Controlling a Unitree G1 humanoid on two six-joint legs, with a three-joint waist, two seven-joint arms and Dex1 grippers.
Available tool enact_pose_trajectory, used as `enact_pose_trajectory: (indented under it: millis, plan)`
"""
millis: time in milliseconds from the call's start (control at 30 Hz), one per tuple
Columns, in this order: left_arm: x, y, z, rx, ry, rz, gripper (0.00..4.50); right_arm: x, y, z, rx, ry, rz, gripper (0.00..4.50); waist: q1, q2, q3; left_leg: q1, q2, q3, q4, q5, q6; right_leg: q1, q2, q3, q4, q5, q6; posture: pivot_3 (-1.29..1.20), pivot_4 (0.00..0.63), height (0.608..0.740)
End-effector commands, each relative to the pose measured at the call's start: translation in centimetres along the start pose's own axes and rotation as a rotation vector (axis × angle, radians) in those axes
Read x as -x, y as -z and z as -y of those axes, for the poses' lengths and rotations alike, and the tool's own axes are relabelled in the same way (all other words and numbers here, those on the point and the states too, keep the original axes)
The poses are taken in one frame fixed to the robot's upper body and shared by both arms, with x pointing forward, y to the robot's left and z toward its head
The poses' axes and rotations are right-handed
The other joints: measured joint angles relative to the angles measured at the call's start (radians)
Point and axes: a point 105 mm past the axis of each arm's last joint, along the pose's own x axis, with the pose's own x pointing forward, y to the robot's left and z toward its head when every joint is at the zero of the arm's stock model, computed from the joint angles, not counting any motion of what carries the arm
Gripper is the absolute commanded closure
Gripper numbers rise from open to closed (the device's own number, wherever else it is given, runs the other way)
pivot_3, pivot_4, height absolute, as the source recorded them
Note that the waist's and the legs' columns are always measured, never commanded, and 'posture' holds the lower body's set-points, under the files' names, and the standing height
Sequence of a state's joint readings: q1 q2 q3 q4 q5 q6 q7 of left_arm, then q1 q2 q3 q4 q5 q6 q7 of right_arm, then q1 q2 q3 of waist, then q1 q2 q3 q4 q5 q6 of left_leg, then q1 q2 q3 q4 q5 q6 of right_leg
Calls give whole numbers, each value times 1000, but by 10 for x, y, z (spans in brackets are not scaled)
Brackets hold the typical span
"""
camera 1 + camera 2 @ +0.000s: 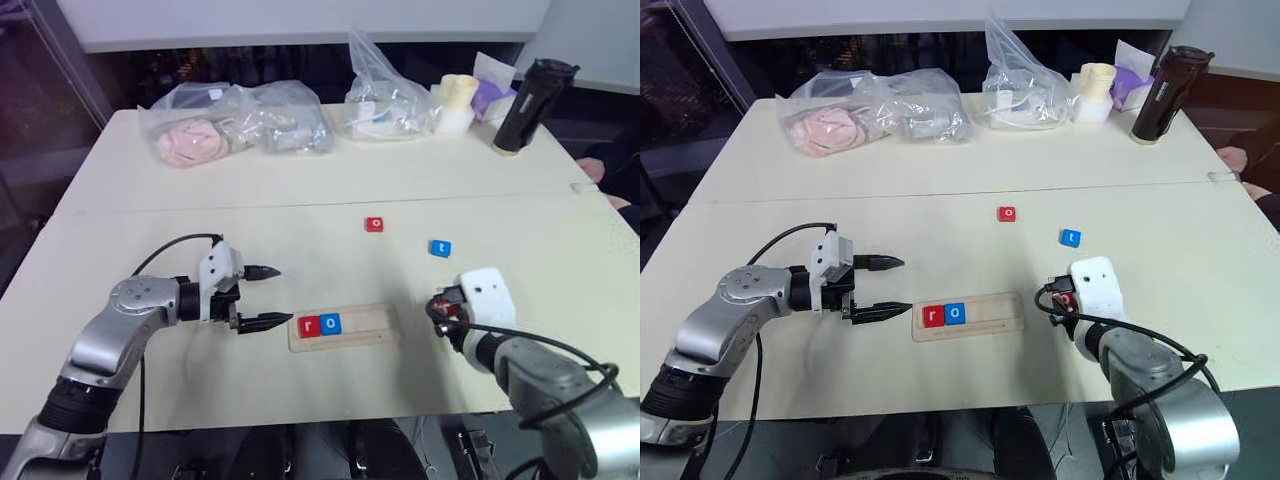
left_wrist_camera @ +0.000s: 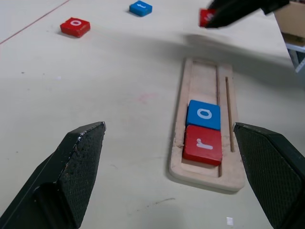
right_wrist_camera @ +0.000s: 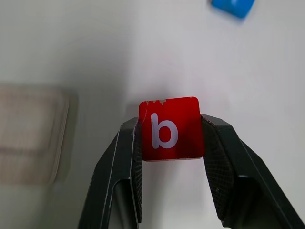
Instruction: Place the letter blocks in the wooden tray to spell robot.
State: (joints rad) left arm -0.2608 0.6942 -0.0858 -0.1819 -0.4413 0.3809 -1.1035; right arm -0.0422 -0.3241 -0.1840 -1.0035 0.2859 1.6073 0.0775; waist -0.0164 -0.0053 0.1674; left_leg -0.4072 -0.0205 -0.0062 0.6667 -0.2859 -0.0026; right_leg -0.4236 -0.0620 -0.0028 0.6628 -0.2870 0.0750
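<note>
While the left gripper (image 1: 262,297) is held w/ fingers spread wide just beside the wooden tray (image 1: 343,327), red r block (image 1: 307,325) & blue o block (image 1: 330,323) are seated at its left end. Farther right, red o block (image 1: 374,224) & blue t block (image 1: 440,247) lie loose on the surface (image 1: 300,240). Red b block (image 3: 170,129) is clamped by right gripper (image 3: 171,136) fingers.

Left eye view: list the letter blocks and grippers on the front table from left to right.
Left gripper → red r block → blue o block → red o block → blue t block → right gripper holding the red b block.
</note>
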Motion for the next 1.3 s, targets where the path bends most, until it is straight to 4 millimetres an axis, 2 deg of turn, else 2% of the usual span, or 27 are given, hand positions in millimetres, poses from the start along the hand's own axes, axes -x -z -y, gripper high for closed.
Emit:
enact_pose_trajectory:
  millis: [33,467,700,900,967,1000,1067,1133,1200,1300]
  plan:
    - [2,-5,-2,-41,3,11,0,6,-1,1,0,30,22,3344,1,0,0,1,0,0,0,0,0,1,0,0,0,0,0,0,150,740]
    - [10,2,0,-43,-19,-3,0,-2,-2,7,-74,76,12,3344,2,0,0,1,0,0,0,0,0,1,0,0,1,0,0,0,150,740]
    - [12,-1,-1,-52,-41,-2,0,-10,14,7,-125,64,-60,3344,3,0,0,1,0,0,0,0,0,1,0,0,1,0,0,0,150,740]
    - [10,-7,2,-57,-41,-5,0,-11,19,8,-167,67,-77,3344,3,-1,-1,1,0,0,0,0,0,1,0,0,1,0,0,0,150,740]
    - [9,-11,1,-57,-42,-4,0,-10,16,10,-153,66,-65,2333,3,-1,-1,2,0,0,0,0,0,2,0,0,1,0,0,0,150,740]
    - [8,-12,1,-58,-42,-4,0,-9,11,11,-143,62,-49,2077,3,-1,-1,2,0,0,0,0,0,2,0,0,1,0,0,0,150,740]
    - [7,-15,0,-56,-43,-3,0,-8,5,11,-113,30,-31,1120,3,-1,-1,2,0,0,0,0,0,2,1,0,1,0,0,0,150,740]
    - [6,-17,0,-55,-40,-2,0,-4,-1,9,-17,-40,-23,159,2,-1,-1,2,0,0,1,0,0,2,1,0,1,0,0,0,150,740]
    - [5,-18,-1,-55,-38,-3,0,0,-6,9,57,-86,-26,159,2,-1,-1,2,0,0,0,0,0,3,1,0,1,0,0,0,150,740]
    - [4,-18,-1,-56,-35,0,0,16,-33,-4,260,-331,-3,159,-3,2,1,2,0,0,1,0,0,2,1,0,1,0,0,0,150,740]
